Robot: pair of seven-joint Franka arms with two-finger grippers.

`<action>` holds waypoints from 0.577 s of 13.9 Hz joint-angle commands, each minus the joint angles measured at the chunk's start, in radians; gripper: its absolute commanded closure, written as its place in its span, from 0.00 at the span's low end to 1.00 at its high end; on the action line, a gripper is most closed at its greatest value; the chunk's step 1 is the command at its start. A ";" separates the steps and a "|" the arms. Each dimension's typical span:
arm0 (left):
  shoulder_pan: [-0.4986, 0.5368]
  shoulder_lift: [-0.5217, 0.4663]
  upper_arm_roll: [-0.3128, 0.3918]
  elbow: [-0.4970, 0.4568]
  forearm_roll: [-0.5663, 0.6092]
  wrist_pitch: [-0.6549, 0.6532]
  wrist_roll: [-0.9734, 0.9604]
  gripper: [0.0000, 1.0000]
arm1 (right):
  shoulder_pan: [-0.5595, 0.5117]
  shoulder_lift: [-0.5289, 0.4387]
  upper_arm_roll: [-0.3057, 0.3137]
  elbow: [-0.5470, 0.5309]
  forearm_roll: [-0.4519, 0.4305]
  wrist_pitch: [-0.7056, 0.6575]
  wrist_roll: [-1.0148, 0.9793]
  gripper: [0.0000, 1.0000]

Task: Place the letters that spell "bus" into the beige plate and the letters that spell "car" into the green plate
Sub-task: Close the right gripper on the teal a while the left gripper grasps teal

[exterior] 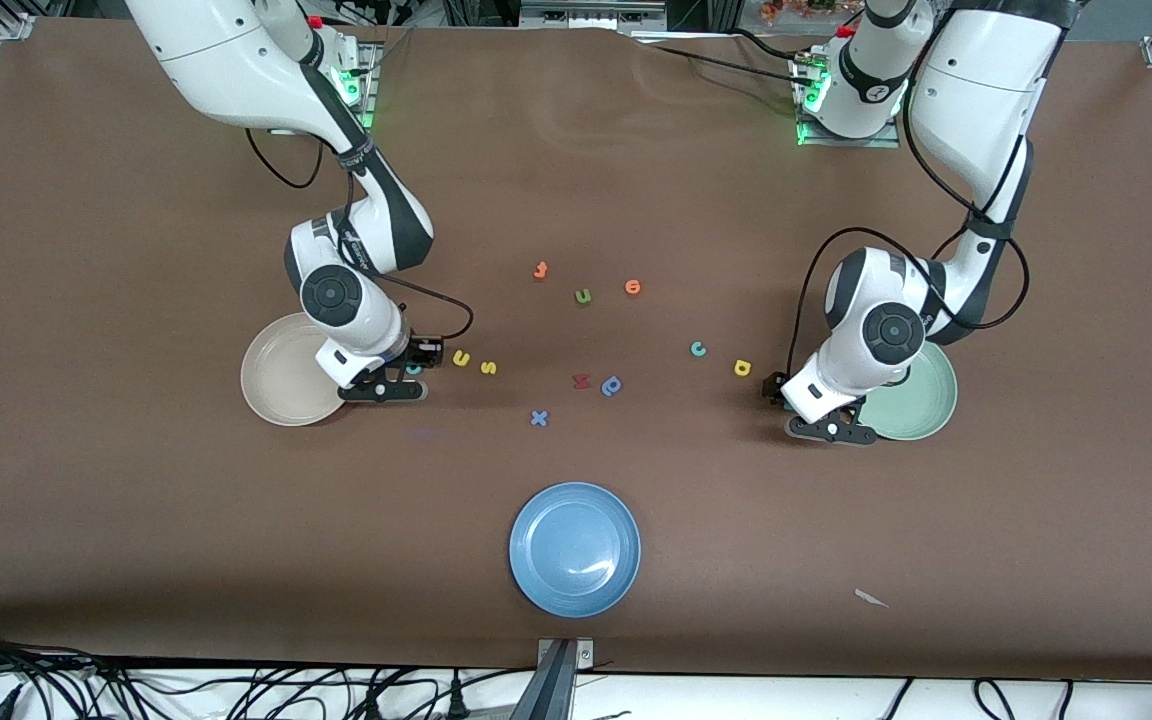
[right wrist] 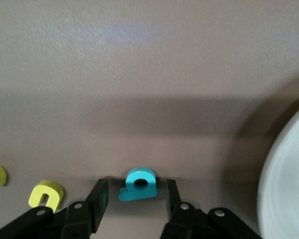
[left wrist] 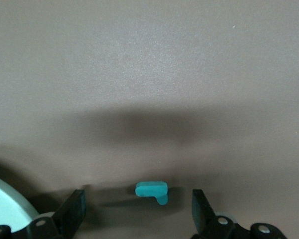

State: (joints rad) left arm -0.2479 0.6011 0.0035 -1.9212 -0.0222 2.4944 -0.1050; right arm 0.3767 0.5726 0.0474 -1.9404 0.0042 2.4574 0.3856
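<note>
I see teal b between my right end effector fingers, not yet clamped; left end effector, open, straddles teal r.

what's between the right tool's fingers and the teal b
Only bare table: in the right wrist view the right tool brackets the teal b, a thin gap each side, nothing else there.

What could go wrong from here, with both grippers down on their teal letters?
1. The right gripper brackets the teal b near the fingertips; the tiny letter might squirt out as the fingers close.
2. The yellow u lies close beside the right gripper's finger, so it may get nudged.
3. The left gripper stands wide open around the teal r, right beside the green plate; a finger could clip its rim.
</note>
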 commanded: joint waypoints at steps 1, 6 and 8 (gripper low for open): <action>-0.021 0.003 0.018 0.008 -0.025 -0.012 -0.002 0.30 | -0.004 0.003 0.005 -0.002 0.005 0.021 -0.016 0.45; -0.030 0.006 0.018 0.008 -0.022 -0.012 -0.001 0.30 | -0.004 0.016 0.003 -0.002 0.007 0.032 -0.031 0.48; -0.031 0.006 0.018 0.008 -0.021 -0.012 -0.002 0.35 | -0.004 0.018 0.005 0.000 0.007 0.034 -0.031 0.58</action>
State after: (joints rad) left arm -0.2560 0.6024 0.0034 -1.9217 -0.0222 2.4934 -0.1086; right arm 0.3764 0.5818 0.0461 -1.9401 0.0033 2.4697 0.3748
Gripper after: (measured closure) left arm 0.300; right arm 0.520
